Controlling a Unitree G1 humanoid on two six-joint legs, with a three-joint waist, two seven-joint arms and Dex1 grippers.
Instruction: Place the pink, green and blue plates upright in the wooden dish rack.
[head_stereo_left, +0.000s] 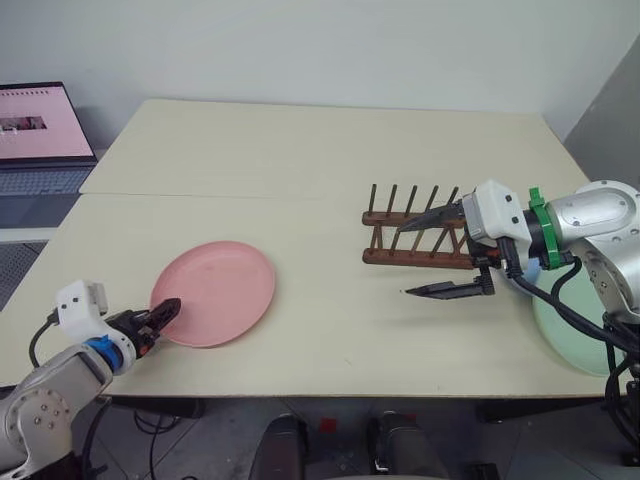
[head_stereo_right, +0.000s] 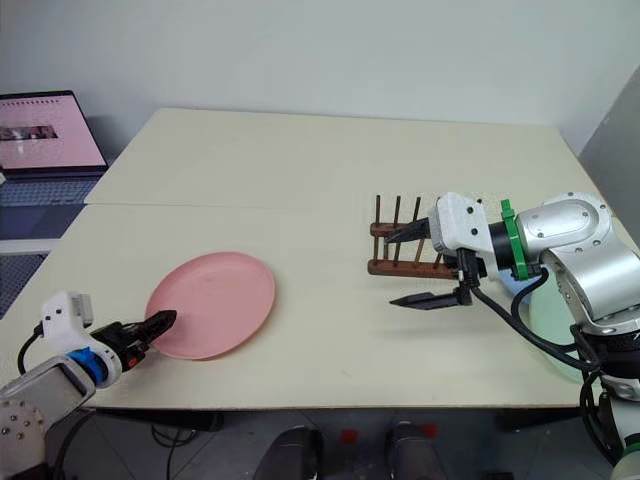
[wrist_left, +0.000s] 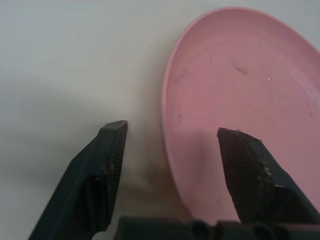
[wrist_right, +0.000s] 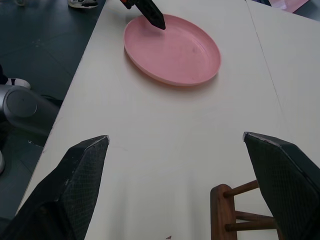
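At the near left edge of the pale table (head_stereo_left: 300, 160), the left gripper (wrist_left: 172, 131) has its two black fingers spread apart astride the rim of the pink plate (head_stereo_left: 215, 292), one finger over the plate's inside and the other over the bare tabletop, not clamped on it. Further right, the wooden dish rack (head_stereo_left: 415, 238) stands empty with the right gripper (head_stereo_left: 425, 255) beside it, fingers wide apart and holding nothing, and the green plate (head_stereo_left: 570, 335) lies flat at the table's right edge.
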